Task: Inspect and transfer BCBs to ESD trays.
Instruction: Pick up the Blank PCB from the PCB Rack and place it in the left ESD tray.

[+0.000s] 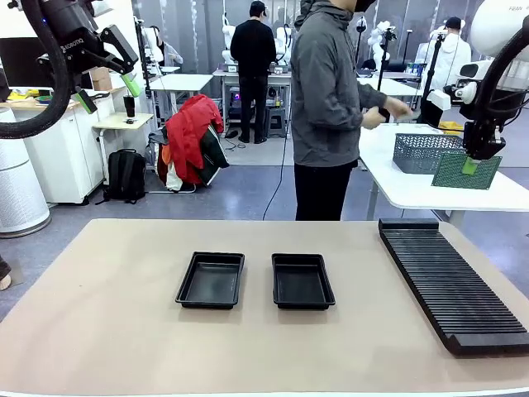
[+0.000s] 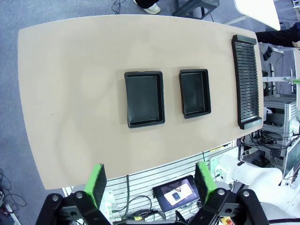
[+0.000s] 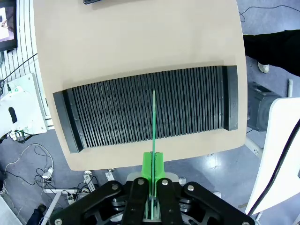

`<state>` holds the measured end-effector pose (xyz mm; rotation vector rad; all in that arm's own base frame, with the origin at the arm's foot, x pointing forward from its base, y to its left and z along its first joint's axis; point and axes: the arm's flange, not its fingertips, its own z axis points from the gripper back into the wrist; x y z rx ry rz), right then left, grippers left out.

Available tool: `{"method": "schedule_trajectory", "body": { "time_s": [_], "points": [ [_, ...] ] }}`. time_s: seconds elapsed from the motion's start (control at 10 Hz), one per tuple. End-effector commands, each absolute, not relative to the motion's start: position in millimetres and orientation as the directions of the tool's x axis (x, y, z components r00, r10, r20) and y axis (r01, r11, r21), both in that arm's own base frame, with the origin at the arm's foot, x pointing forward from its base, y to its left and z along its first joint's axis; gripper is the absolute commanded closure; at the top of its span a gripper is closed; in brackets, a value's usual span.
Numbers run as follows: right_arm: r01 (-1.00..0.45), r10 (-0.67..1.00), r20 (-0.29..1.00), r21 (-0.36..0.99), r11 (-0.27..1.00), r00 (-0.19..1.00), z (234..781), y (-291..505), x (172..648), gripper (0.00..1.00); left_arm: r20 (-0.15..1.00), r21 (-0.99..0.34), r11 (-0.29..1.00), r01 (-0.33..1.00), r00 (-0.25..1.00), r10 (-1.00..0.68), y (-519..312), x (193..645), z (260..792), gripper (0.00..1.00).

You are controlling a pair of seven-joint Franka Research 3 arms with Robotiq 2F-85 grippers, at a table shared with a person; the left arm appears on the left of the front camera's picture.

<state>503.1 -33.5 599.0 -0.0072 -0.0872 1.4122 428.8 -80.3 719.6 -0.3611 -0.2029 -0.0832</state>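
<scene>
Green and thin, the BCB hung pinched by its top edge in the right claw, high above the slotted rack. The left claw stood spread and idle. To my eye it wanted a steady swing over to the bare ESD trays on the counter, then a flat, gentle lowering.

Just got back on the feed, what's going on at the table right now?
The right gripper is raised above the rack, jaws shut on the upper edge of a green board that hangs from it. The left gripper is up at the left, jaws open and holding nothing. Both trays are empty. The person faces another table.
</scene>
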Motion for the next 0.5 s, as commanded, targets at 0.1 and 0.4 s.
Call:
{"method": "schedule_trajectory", "body": {
  "time_s": [0.1,0.4],
  "points": [
    [-0.969,0.967,0.103,-0.064,0.240,0.233,600,-22,507,0.97,0.215,-0.338,0.934,0.114,0.976,-0.042,-79,429,719,0.00],
    [-0.906,0.896,0.150,-0.003,0.424,0.419,600,14,509,0.97,0.215,-0.338,0.934,0.114,0.976,-0.042,-79,429,719,0.00]
  ]
}}
